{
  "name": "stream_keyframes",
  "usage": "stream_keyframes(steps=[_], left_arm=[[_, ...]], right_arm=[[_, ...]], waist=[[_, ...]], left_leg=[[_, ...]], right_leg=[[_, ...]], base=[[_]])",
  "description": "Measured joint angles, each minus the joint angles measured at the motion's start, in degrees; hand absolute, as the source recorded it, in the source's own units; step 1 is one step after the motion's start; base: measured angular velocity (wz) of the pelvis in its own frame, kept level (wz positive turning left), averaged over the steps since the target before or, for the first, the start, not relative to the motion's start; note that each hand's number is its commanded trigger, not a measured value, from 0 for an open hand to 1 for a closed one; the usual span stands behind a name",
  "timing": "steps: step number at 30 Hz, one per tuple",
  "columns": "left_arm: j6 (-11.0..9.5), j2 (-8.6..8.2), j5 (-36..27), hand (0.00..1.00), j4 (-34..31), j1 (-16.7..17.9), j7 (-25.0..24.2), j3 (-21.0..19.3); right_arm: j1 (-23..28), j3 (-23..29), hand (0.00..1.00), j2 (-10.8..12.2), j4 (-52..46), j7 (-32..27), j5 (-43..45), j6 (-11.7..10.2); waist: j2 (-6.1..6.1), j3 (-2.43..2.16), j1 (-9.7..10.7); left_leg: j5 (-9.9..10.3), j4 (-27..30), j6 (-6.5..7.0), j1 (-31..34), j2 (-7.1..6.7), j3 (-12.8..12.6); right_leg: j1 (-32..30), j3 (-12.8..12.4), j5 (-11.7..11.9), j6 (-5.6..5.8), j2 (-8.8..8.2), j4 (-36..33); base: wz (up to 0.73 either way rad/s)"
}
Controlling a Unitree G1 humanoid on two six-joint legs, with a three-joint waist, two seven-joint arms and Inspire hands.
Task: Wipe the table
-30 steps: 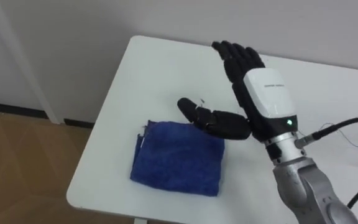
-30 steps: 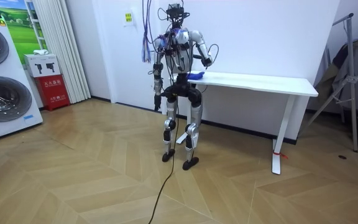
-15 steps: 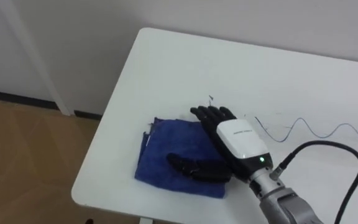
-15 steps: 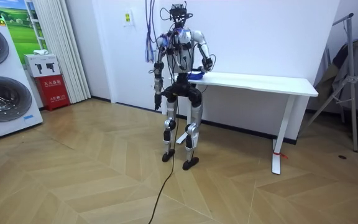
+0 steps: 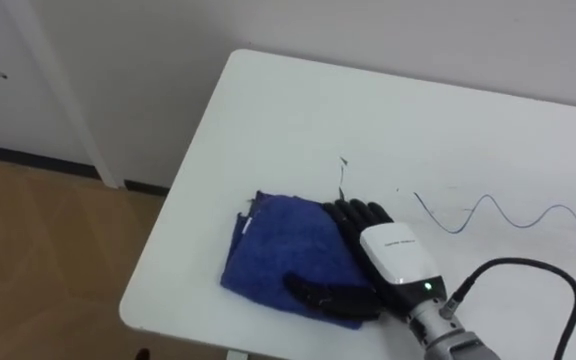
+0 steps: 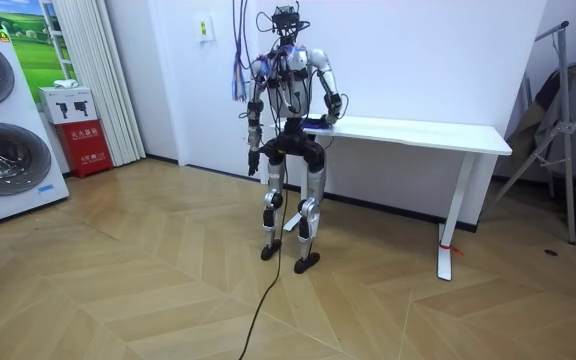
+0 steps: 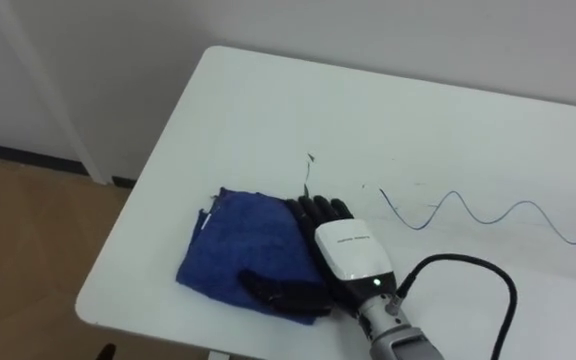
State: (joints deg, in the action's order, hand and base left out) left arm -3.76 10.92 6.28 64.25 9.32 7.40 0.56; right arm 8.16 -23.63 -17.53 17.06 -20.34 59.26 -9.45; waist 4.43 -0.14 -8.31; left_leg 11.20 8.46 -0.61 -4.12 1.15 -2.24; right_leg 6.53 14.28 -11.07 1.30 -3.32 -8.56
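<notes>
Black-and-white right hand [image 5: 393, 255] flat, fingers straight, palm down on right part of folded blue towelling cloth [image 5: 278, 248], cloth at near left corner of white rectangular table [image 5: 298, 105], blue wavy pen line [image 5: 498, 212] on tabletop right of hand, left hand [image 6: 252, 152] at robot's side, state unreadable

Shows a white table [image 7: 268, 100] with a folded blue cloth [image 7: 233, 250] near its front left corner. Has the right hand [image 7: 346, 250] laid palm-down on the cloth's right part, fingers [image 7: 318, 212] straight, thumb [image 7: 273, 290] spread along the cloth's near edge. Bears a wavy blue line [image 7: 455, 194] to the hand's right, apart from the cloth, and a small dark mark [image 7: 309, 160] just beyond the fingertips.
</notes>
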Motion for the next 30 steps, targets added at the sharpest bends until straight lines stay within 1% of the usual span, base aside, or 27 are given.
stream_keyframes(steps=[3, 6, 8, 10, 13, 16, 23, 26, 27, 30], left_arm=[[0.0, 0.00, 0.7, 0.00, 0.0, 0.2, 0.0, -0.2], [0.0, 0.00, 0.7, 0.00, -0.1, 0.2, 0.0, -0.3], [-0.1, -0.01, 0.7, 0.00, -0.1, 0.2, 0.0, -0.3], [-0.1, 0.00, 0.7, 0.00, -0.1, 0.2, 0.0, -0.3], [-0.1, -0.01, 0.7, 0.00, -0.2, 0.2, 0.0, -0.3], [-0.1, -0.01, 0.9, 0.00, -0.2, 0.2, 0.0, -0.3], [-0.1, -0.01, 0.9, 0.00, -0.1, 0.3, 0.0, -0.3], [0.0, -0.01, 0.9, 0.00, -0.1, 0.3, 0.6, -0.3], [0.1, -0.01, 0.9, 0.00, -0.1, 0.4, 0.9, -0.3], [0.7, -0.05, 1.0, 0.00, -0.1, 0.5, 1.0, -0.3]], right_arm=[[-0.1, 0.4, 1.00, 0.0, 0.2, -1.3, 2.1, 0.1], [-0.5, 1.2, 1.00, 0.1, 0.2, -3.7, 2.3, -0.2], [-0.9, 1.7, 1.00, 0.1, 0.1, -4.5, 2.2, -1.1], [-0.4, 1.8, 1.00, 0.3, -0.2, -5.3, 1.6, -2.6], [0.2, 1.8, 1.00, 0.9, -0.3, -6.5, -0.2, -4.2], [0.7, 1.8, 1.00, 1.6, -0.3, -6.9, -1.5, -5.0], [0.8, 2.3, 1.00, 1.6, -0.3, -7.0, -1.5, -5.1], [0.8, 2.3, 1.00, 1.6, -0.3, -7.0, -1.5, -5.1], [0.8, 2.3, 1.00, 1.6, -0.3, -7.0, -1.5, -5.1], [0.7, 2.3, 1.00, 1.6, -0.3, -7.0, -1.7, -5.0]], waist=[[-0.52, -0.33, 0.1], [-0.60, -0.38, 0.1], [-0.54, -0.35, 0.1], [-0.54, -0.23, 0.1], [-0.56, -0.19, 0.2], [-0.53, -0.16, 0.2], [-0.50, -0.07, 0.2], [-0.34, 0.05, 0.2], [-0.29, 0.14, 0.2], [-0.30, 0.24, 0.0]], left_leg=[[0.0, 0.0, 0.00, -0.5, 0.00, 0.0], [0.0, 0.1, 0.00, -0.7, 0.00, 0.0], [0.0, 0.2, 0.00, -0.8, 0.00, 0.0], [0.0, 0.1, 0.00, -1.2, -0.01, 0.0], [0.0, -0.2, -0.01, -1.4, -0.01, 0.1], [0.0, -0.3, -0.01, -1.5, -0.02, 0.1], [0.0, 0.0, 0.00, -1.5, -0.02, 0.0], [0.0, -0.1, 0.00, -1.5, -0.02, 0.1], [0.0, -0.1, 0.00, -1.5, -0.02, 0.1], [0.0, -0.1, 0.00, -1.5, -0.03, 0.2]], right_leg=[[0.5, 0.1, 0.0, 0.00, -0.01, 0.0], [0.8, 0.2, 0.0, 0.00, -0.01, 0.0], [0.9, 0.2, 0.0, 0.00, -0.02, 0.0], [1.3, 0.1, 0.0, 0.01, -0.03, 0.0], [1.5, 0.1, 0.0, 0.03, -0.03, 0.0], [1.6, 0.1, 0.0, 0.02, -0.02, 0.0], [1.6, 0.2, 0.0, 0.02, -0.03, 0.0], [1.6, 0.3, 0.0, 0.02, -0.03, 0.0], [1.6, 0.3, 0.0, 0.02, -0.03, 0.0], [1.7, 0.4, 0.0, 0.03, -0.03, 0.0]], base=[[0.00], [0.00], [0.00], [0.00], [0.00], [0.00], [0.00], [0.00], [0.00], [0.00]])
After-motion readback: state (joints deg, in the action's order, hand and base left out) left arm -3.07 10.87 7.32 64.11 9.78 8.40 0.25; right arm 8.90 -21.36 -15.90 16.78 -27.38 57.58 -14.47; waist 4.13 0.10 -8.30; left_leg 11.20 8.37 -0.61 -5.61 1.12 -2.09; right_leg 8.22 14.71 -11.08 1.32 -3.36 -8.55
